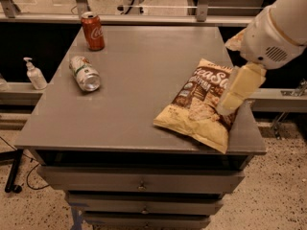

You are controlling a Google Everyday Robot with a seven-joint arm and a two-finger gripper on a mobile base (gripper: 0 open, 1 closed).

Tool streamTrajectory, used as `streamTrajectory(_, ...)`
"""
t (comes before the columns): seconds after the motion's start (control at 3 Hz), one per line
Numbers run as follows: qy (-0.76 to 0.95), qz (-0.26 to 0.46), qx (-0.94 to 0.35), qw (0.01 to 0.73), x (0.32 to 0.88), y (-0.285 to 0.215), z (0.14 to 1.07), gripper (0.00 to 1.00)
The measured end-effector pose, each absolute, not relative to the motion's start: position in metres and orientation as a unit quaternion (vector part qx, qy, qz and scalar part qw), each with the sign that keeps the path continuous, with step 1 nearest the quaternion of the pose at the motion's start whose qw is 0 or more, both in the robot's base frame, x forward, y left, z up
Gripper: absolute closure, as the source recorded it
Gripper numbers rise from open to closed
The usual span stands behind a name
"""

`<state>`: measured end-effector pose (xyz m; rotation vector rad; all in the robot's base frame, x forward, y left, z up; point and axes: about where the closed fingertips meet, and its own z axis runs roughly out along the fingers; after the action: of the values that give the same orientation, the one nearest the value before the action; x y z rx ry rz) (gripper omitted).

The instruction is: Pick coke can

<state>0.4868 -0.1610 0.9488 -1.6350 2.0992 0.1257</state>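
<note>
The coke can (pixel 92 31), red with white script and a silver top, stands upright at the far left corner of the grey table (pixel 144 66). My gripper (pixel 235 92) hangs from the white arm at the right side of the table, over the right edge of a chip bag, far from the can and with nothing in it that I can see.
A silver-and-green can (pixel 85 73) lies on its side at the table's left, in front of the coke can. A tan chip bag (pixel 199 107) lies at the front right. A sanitizer bottle (pixel 34 74) stands on a ledge to the left. Drawers (pixel 139 183) sit below.
</note>
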Motion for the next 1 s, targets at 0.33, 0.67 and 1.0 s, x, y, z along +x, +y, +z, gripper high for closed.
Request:
streamTrajectory(0.33, 0.753, 0.098, -0.588, 0.279, 0.514, -0.124, 0.936, 0.0)
streamTrajectory(0.67, 0.736, 0.146, -0.576, 0.324, 0.538, -0.083, 0.932, 0.0)
streamTrajectory(1.0, 0.717, 0.191, -0.56, 0.369, 0.56, -0.04, 0.938, 0.0)
